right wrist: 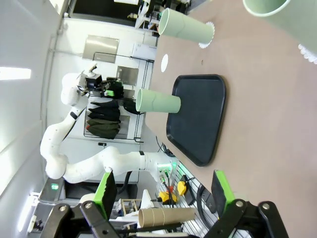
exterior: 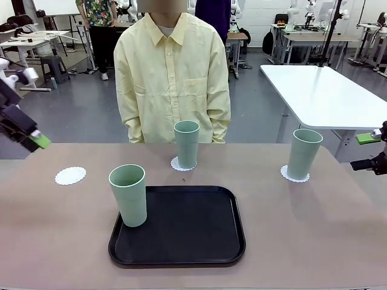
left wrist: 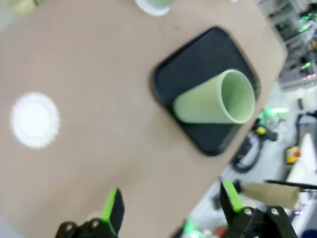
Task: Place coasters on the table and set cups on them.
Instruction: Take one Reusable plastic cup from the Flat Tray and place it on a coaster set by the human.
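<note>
On the black tray (exterior: 193, 223), a cup (exterior: 127, 194) stands well apart from the left claw (left wrist: 169, 196) and right claw (right wrist: 162, 181), both spread.

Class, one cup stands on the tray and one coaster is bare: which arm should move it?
Left, probably: the cup and the bare coaster both lie on its side of the table, near the open left tool.
</note>
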{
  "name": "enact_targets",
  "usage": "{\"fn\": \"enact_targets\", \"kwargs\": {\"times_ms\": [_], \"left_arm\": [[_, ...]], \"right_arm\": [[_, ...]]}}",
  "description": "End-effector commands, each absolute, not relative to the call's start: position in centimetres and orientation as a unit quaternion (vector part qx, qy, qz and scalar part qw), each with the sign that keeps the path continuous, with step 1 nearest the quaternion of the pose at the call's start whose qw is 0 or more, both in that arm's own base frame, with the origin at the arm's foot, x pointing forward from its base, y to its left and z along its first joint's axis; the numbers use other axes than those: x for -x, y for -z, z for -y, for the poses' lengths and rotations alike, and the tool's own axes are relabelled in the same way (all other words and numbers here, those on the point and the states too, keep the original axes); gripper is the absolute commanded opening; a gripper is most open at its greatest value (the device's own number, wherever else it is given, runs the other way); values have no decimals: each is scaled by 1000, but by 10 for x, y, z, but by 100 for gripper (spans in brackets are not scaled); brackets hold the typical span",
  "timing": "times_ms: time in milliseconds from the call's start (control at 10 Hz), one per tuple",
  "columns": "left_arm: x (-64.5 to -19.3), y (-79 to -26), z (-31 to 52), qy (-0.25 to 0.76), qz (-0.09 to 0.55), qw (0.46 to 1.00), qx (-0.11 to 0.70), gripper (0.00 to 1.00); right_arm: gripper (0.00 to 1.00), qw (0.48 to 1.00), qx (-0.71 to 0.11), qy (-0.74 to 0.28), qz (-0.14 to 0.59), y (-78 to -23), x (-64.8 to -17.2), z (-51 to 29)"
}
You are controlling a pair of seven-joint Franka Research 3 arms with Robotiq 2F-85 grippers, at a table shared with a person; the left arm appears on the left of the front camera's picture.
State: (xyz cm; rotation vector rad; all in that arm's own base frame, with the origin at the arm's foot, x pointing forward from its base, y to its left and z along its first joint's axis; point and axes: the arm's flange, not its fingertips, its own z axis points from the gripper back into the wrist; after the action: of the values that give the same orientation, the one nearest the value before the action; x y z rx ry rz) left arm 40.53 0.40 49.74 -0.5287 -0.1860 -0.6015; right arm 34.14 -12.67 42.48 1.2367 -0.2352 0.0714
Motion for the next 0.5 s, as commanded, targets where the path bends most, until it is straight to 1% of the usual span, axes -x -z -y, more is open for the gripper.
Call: {"fn": "enact_targets", "kwargs": {"times_ms": [0,100,200,400], "left_arm": [[-398,-476,29,332,201,904,178,100],[-398,-472,45,354,220,895,157,100],[-395,-467,59,380,210,889,146,100],[-386,-469,75,420,159,881,152,100]], "right_arm": [[100,803,-584,-36,115,-426,-339,127],[100,803,-584,-36,115,-426,-339,127],[100,803,-584,-36,115,-426,-339,127],[100,803,-584,-36,115,-426,-339,127]]}}
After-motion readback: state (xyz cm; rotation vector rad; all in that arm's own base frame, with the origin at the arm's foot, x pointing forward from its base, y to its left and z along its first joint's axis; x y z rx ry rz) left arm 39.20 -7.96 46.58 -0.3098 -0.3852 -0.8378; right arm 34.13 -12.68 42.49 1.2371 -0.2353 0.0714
